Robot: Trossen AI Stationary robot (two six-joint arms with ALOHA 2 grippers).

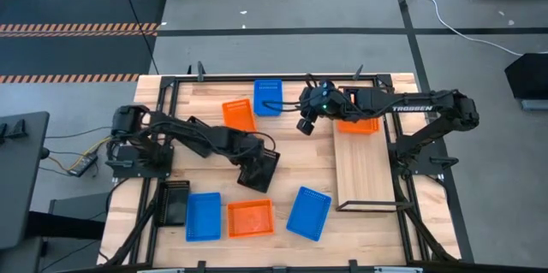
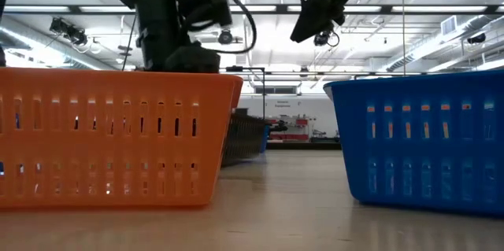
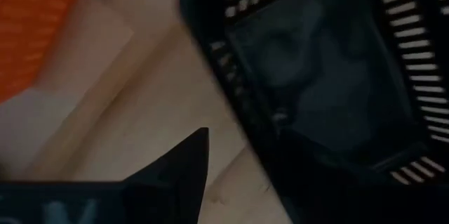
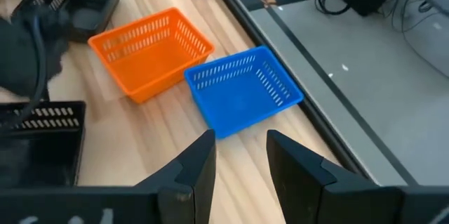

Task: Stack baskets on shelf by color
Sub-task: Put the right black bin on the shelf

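Your left gripper hangs mid-table over a black basket; whether it grips the basket you cannot tell. Your right gripper, fingers parted and empty, hovers near the far edge. A blue basket lies just ahead, orange basket touching beside it, the shelf close behind this arm

Wooden table bearing shelf and scattered orange, blue, black baskets.

Orange baskets, blue baskets, black mesh basket, pale wood shelf
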